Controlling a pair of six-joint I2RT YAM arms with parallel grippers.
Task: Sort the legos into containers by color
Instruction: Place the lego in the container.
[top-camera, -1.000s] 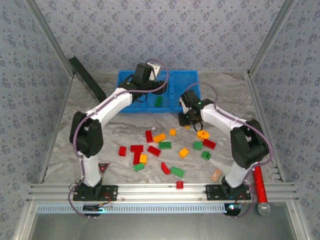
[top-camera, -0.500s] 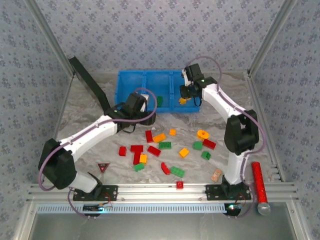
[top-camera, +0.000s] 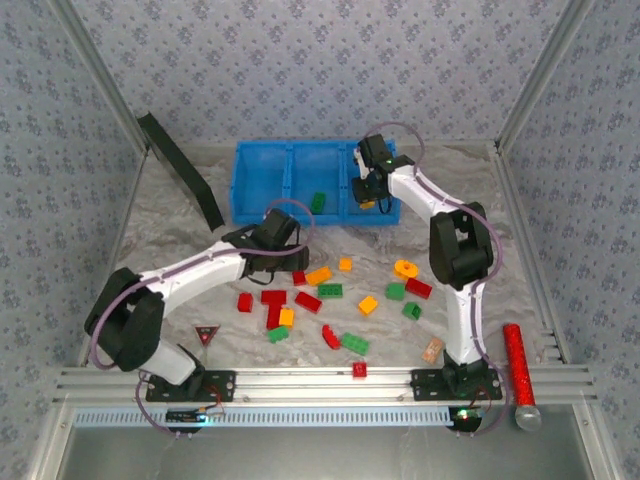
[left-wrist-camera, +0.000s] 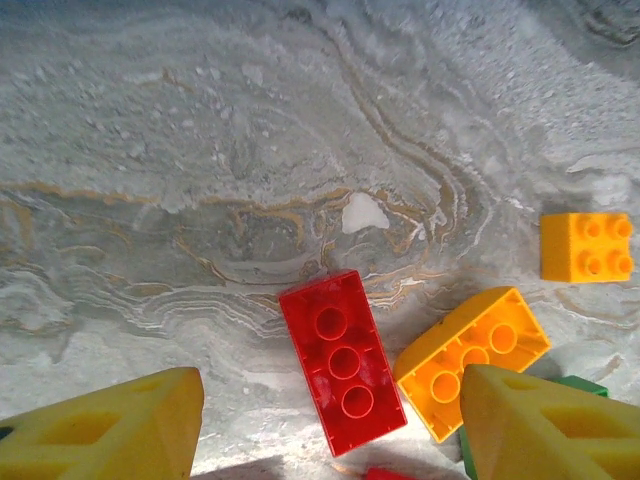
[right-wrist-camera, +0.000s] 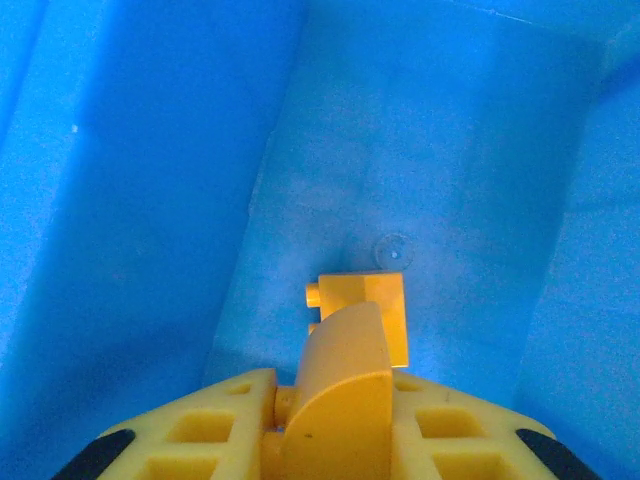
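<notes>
The right gripper (right-wrist-camera: 335, 392), pinching an orange brick (right-wrist-camera: 345, 350), has swung from the table centre into the blue tray's (top-camera: 262, 188) right compartment at 1 o'clock, so a drop looks due. The left gripper (left-wrist-camera: 330, 430), fingers spread, has withdrawn from the tray and hovers over a red brick (left-wrist-camera: 343, 358).

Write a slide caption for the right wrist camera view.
Right gripper holds a curved orange-yellow plastic brick over a compartment of the bright blue plastic tray.

2 white arms (top-camera: 195, 268), black joints (top-camera: 128, 325), purple cables (top-camera: 396, 126), yellow end effector fingers (left-wrist-camera: 110, 430)
</notes>
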